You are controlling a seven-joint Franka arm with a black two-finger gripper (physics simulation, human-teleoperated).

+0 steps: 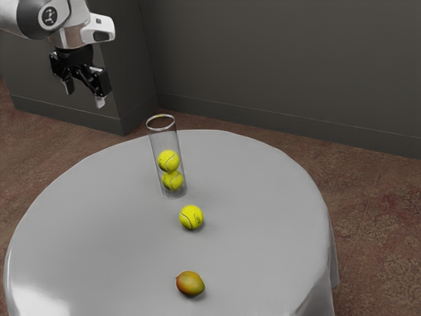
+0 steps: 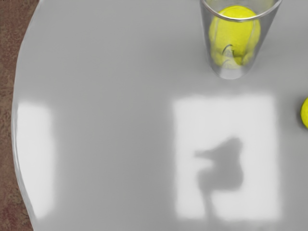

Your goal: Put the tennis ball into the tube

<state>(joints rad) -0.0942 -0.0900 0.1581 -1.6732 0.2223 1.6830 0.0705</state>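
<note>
The exterior view is showing the gripper (image 1: 84, 94) hanging aloft with jaws spread, presumably for fitting around the loose tennis ball (image 1: 191, 217), which is resting on the table (image 1: 105, 230) between mango (image 1: 190, 283) and tube (image 1: 164, 141), whose open rim (image 1: 161, 130) is facing upward to admit it.

Wrist view crops tube (image 2: 230, 74) and loose tennis ball (image 2: 305, 113), apart from the pincer (image 1: 83, 97); exterior view crops arm (image 1: 29, 18) above, table (image 1: 263, 230) below.
</note>
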